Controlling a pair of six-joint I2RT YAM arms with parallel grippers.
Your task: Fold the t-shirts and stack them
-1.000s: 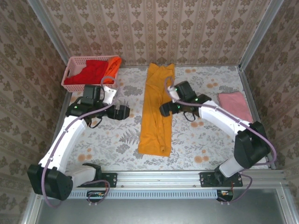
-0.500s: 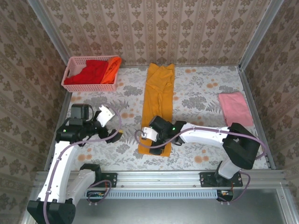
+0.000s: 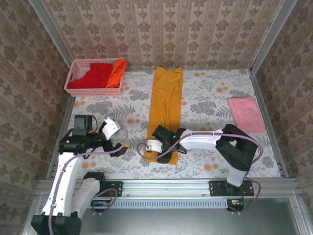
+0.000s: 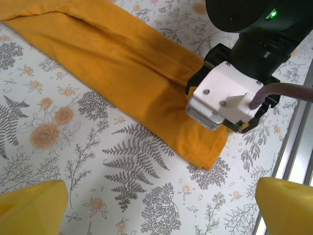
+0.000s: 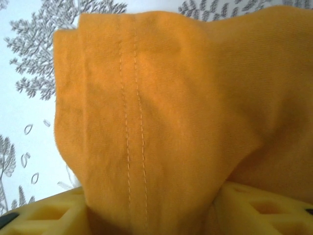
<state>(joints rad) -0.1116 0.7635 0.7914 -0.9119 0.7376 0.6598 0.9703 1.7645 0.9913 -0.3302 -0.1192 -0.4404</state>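
The golden-yellow t-shirt [image 3: 165,105] lies as a long lengthwise-folded strip down the middle of the table. My right gripper [image 3: 157,148] is low at its near hem. In the right wrist view the stitched hem [image 5: 132,127] bulges up between the two yellow fingers [image 5: 264,208], which stand apart, so the gripper is open around the cloth. My left gripper [image 3: 120,140] hovers open over bare table to the left of the hem, its yellow fingertips [image 4: 32,205] wide apart with nothing between them. It looks at the shirt's near corner [image 4: 205,152] and the right gripper [image 4: 234,125].
A folded pale pink t-shirt [image 3: 246,112] lies at the right side. The pink lattice basket [image 3: 73,78] at the back left holds a red t-shirt [image 3: 98,74] and a bright orange one [image 3: 117,71]. A metal rail [image 3: 166,185] runs along the near edge.
My right gripper swept from the shirt's middle down to its near hem and settled over it. My left arm pulled back toward the near left and now hovers beside the hem.
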